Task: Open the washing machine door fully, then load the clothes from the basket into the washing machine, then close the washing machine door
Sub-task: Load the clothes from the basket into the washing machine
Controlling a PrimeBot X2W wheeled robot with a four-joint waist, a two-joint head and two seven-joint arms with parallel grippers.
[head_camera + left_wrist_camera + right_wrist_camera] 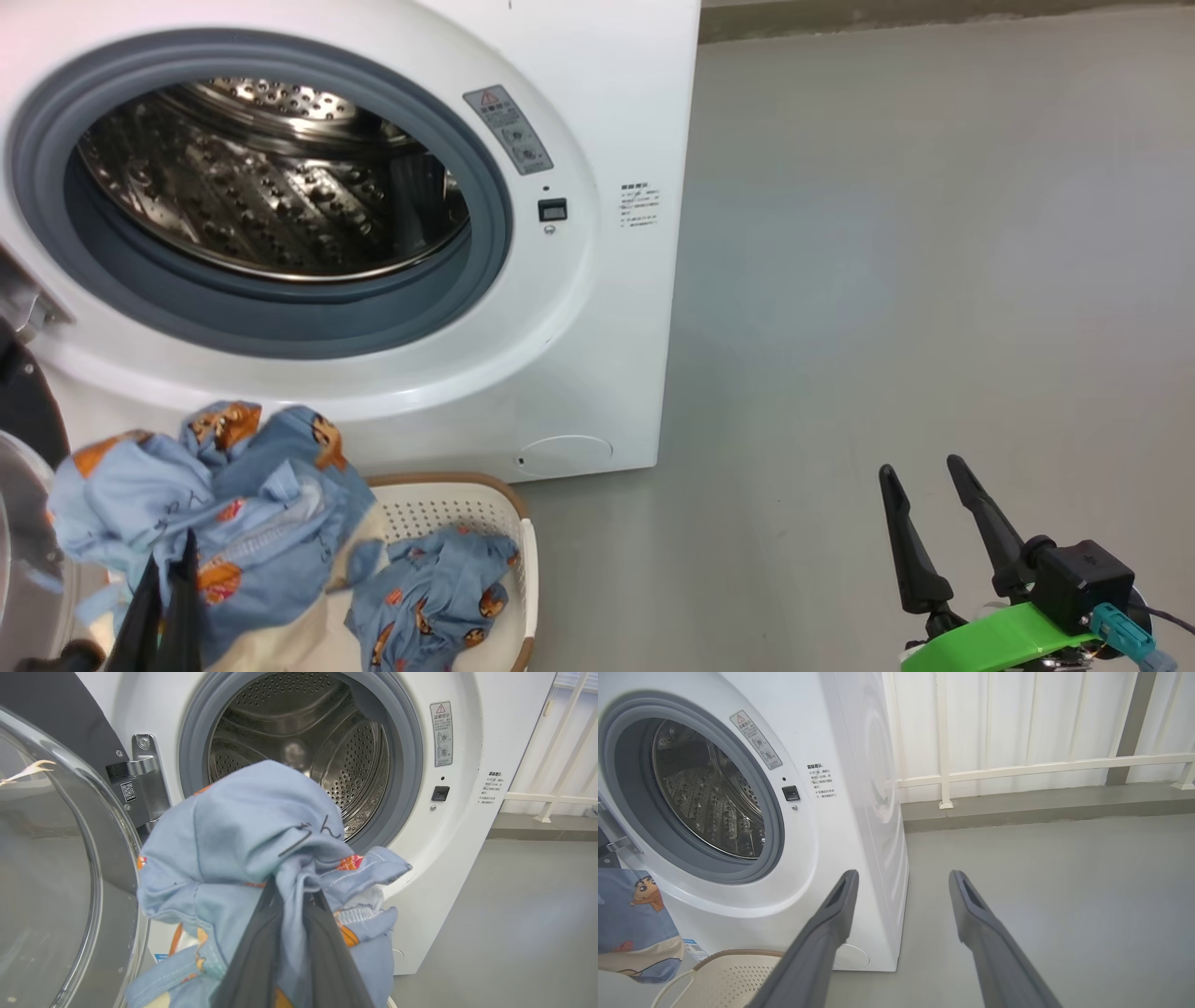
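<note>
The white washing machine [607, 112] stands with its steel drum [271, 177] open to view. Its door [51, 858] is swung out to the left, glass bowl facing me. My left gripper [173, 551] is shut on a light blue bear-print garment [215, 495], lifted above the basket [448, 509] and below the drum mouth; in the left wrist view the garment [252, 835] bunches over the fingers [261, 952]. More blue clothes [434, 588] lie in the basket. My right gripper [929, 485] hangs open over bare floor at lower right, fingers [831, 933] spread.
Grey floor [934, 233] stretches to the right of the machine. A white railing [1017, 767] on a low step runs behind. The door hinge [140, 779] sits at the opening's left.
</note>
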